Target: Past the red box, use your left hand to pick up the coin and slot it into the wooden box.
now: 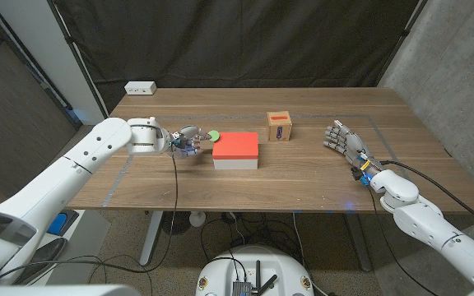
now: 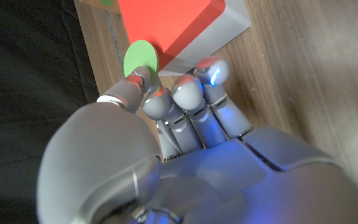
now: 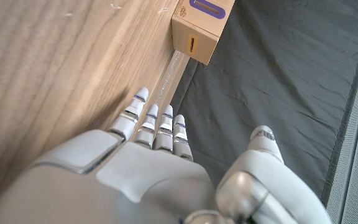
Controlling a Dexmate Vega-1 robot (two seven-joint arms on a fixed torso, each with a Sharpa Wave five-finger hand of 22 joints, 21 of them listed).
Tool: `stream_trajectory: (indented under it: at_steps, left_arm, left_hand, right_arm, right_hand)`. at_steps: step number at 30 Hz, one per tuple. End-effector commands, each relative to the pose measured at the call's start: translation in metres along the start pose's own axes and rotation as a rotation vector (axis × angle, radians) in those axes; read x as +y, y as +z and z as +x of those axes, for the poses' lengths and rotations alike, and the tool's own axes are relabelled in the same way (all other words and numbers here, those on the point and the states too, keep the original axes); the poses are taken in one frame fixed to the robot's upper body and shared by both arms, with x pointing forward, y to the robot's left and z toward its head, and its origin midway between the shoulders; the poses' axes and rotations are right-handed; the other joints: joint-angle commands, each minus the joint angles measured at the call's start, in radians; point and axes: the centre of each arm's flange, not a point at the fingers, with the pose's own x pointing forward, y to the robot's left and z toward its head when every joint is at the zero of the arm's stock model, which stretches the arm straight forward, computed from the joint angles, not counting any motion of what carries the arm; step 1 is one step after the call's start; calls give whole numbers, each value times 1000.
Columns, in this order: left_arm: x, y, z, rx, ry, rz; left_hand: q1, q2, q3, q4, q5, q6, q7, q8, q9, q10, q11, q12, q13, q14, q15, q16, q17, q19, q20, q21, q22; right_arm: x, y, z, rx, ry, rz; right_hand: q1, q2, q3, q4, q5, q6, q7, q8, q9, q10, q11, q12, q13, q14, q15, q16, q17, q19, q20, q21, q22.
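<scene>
dark curtains hung behind the wooden tabletop (image 1: 303, 177), and on it we saw the red box (image 1: 236, 148) near the middle with the wooden box (image 1: 280, 127) just beyond it toward the back. at that moment our left hand (image 1: 184, 142) sat just beside the red box's left end, and the green coin (image 1: 212, 134) was at its fingertips. in the left wrist view the coin (image 2: 141, 58) appeared pinched between the thumb and a finger, with the other fingers (image 2: 187, 93) curled close together next to it; whether the coin was already off the tabletop we could not tell for sure, though in the head view it looked slightly raised.

our right hand (image 1: 346, 145) waited well apart on the right side of the tabletop, holding nothing, its fingers (image 3: 156, 118) straight and lying side by side with the thumb set apart.

we judged the pick as done or nearly so. what was left was the larger part: carrying the coin past the red box to the wooden box, lining it up with the slot (image 3: 192, 45) and pushing it in. the slot looked narrow, so the coin's edge would have needed careful alignment.
</scene>
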Motion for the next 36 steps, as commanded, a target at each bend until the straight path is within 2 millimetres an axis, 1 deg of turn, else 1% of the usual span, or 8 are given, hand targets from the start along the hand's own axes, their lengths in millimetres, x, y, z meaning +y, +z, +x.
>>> stream_trajectory:
  at_steps: [1,3,14,21,26,30,32,36]
  left_arm:
    - [3,12,-10,-104,-20,1]
    - [2,15,-12,-132,-20,5]
    - [-4,28,-27,-301,36,93]
    - [-10,35,-25,-404,72,134]
    - [-17,43,-25,-477,115,233]
    - [-24,47,-27,-537,190,286]
    - [-26,48,-25,-585,198,295]
    - [-32,51,-22,-632,243,320]
  left_hand:
    - [8,7,7,2,6,63,45,8,11,-6,-1,8,7,2,1,12,6,-9,-32,8,4]
    - [9,6,4,0,6,65,45,8,9,-1,0,2,-4,0,2,12,8,-8,-33,8,0]
    - [9,9,11,1,9,68,49,8,4,-9,2,11,14,-4,2,15,18,-13,-33,15,18]
    - [14,11,8,0,8,67,54,13,8,-5,5,6,2,-6,2,14,23,-10,-33,23,21]
    - [16,13,14,1,11,73,55,18,7,-5,8,13,10,-2,2,17,27,-14,-32,29,41]
    - [17,8,13,0,10,87,56,24,0,-5,11,13,9,1,3,23,33,-13,-32,35,53]
    - [19,9,12,-1,10,74,64,21,1,-6,16,18,16,-1,3,24,34,-12,-33,39,58]
    - [20,12,17,2,11,71,68,22,2,-5,21,17,12,-1,3,28,39,-14,-31,49,80]
  right_arm:
    - [2,11,-8,-23,-26,-14]
    - [4,13,-8,-28,-28,-13]
    - [15,22,-9,-75,-41,-15]
    - [23,24,-12,-100,-66,-1]
    - [29,28,-15,-121,-85,6]
    - [34,30,-18,-129,-94,6]
    - [35,31,-20,-128,-101,9]
    - [38,32,-23,-132,-111,6]
  right_hand:
    - [-4,2,-1,-3,2,4,2,4,1,10,1,5,4,4,-2,6,1,7,-1,-1,3]
    - [-4,2,-1,-3,2,4,2,4,1,10,0,5,4,4,-2,6,1,9,-1,-1,3]
    - [-4,2,-1,-4,2,2,4,3,1,9,0,4,4,4,-3,6,0,11,-2,-4,3]
    - [-4,2,-1,-4,2,1,5,3,1,11,1,4,4,4,-3,6,0,12,-4,-5,3]
    - [-5,2,-1,-4,2,2,5,3,1,10,2,4,4,6,-5,6,-1,14,-5,-7,3]
    - [-5,2,-1,-4,2,2,4,3,1,11,2,4,4,6,-5,6,-1,14,-6,-8,3]
    - [-5,2,-1,-4,2,2,4,3,1,11,2,4,4,6,-5,6,-1,14,-6,-9,3]
    - [-5,1,-1,-5,2,3,5,4,1,15,6,5,4,7,-8,6,-2,17,-7,-10,3]
